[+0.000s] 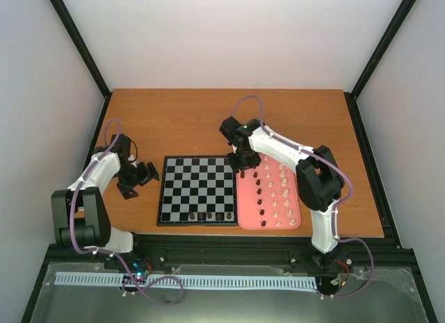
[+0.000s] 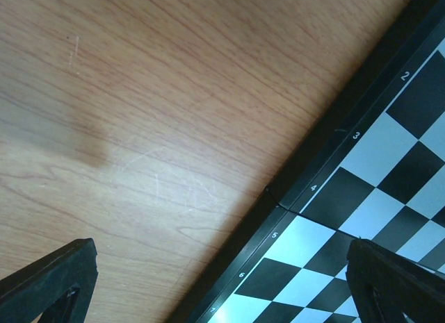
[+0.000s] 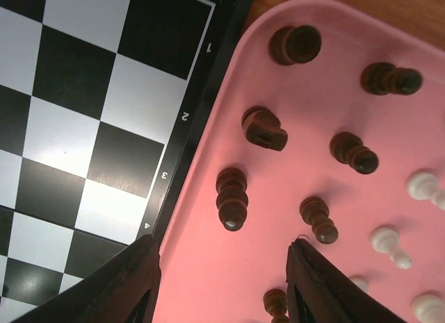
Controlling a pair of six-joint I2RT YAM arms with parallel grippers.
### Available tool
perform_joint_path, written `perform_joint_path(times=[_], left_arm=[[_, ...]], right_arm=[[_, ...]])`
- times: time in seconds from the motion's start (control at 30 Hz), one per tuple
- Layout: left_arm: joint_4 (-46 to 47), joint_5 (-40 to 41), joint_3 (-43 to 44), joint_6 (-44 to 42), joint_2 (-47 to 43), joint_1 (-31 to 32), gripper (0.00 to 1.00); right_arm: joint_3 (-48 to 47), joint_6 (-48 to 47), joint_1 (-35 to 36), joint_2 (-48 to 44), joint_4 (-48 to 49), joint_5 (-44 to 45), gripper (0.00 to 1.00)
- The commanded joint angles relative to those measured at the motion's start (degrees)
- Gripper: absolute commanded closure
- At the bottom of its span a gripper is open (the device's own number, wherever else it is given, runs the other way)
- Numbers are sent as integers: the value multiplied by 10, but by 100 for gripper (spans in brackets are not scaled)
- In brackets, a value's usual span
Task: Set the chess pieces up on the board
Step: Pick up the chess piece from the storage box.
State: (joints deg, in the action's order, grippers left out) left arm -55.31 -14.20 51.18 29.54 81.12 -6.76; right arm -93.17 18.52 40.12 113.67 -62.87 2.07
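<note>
The board (image 1: 198, 184) lies mid-table, with a few dark chess pieces (image 1: 208, 216) along its near row. Most pieces stand in the pink tray (image 1: 295, 222) to its right: dark ones in the left columns, cream ones in the right. My right gripper (image 1: 245, 164) hovers over the tray's far left corner. In the right wrist view it (image 3: 222, 250) is open above bare pink tray (image 3: 229, 288). A dark piece (image 3: 231, 198) stands just beyond the fingertips, another (image 3: 318, 219) by the right finger. My left gripper (image 2: 222, 288) is open and empty over bare table just left of the board.
More dark pieces (image 3: 264, 128) and cream pieces (image 3: 389, 243) crowd the tray around the right gripper. Bare wooden table (image 2: 139, 128) stretches left of the board. Black frame posts and pale walls enclose the table (image 1: 208, 121).
</note>
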Motion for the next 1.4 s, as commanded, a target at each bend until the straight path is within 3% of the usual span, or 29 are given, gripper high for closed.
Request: perform_joint_path(times=[0.0,0.47,0.8,1.03,1.2,1.37], left_arm=[[0,1,25,-13,11,-5,0],[3,0,28,-13,25,-5,0],[4,4,24,-15,20,-5,0],[3,4,22,-15,15,-5,0],[4,8,17,-12,9,-5,0],[3,1,14,-7,8,-5,0]], right_arm=[[19,-8,-6,12,27,-15,50],[46,-15,-23,37,51,-26,69],[45,-12,-23,35,44,-32,96],[36,13,-6,-26,11,-35,97],[-34,45,64,-49,-34,-40,97],[-122,67,142,-11,-55,-68,97]])
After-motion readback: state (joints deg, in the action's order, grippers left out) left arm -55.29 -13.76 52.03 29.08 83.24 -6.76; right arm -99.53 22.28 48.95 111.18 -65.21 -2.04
